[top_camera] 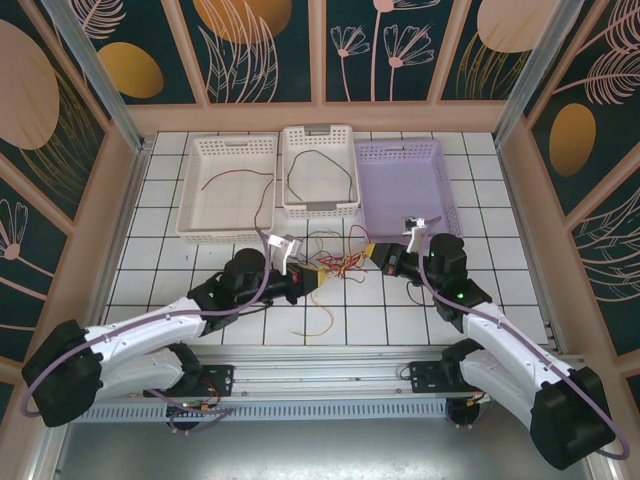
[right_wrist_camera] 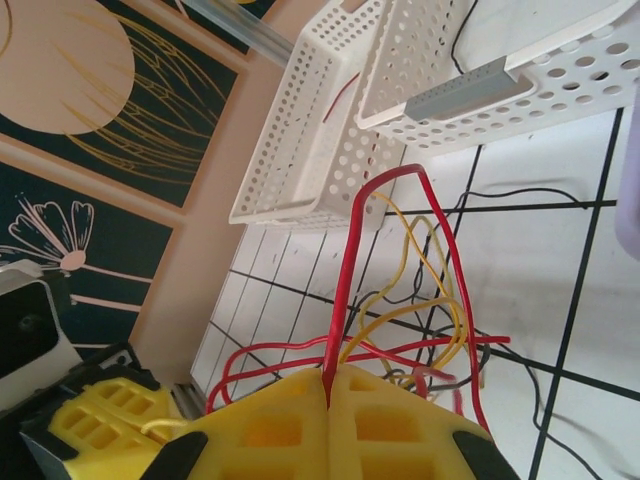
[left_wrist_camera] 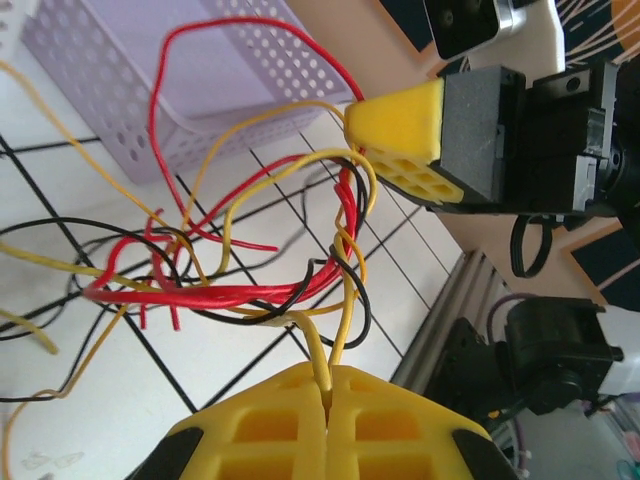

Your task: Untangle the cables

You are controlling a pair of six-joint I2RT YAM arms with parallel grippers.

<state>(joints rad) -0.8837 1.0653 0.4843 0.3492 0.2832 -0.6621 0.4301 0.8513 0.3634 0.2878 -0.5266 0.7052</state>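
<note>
On floral-walled grid table [top_camera: 500, 300], L hand [left_wrist_camera: 326, 385] grips yellow cable [left_wrist_camera: 318, 350], R hand [right_wrist_camera: 327, 385] red cable [right_wrist_camera: 345, 290]

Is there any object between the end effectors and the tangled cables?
Nothing visible. The left end effector is shut on a yellow cable and the right end effector on a red cable; the rest of the tangle stretches between them.
</note>
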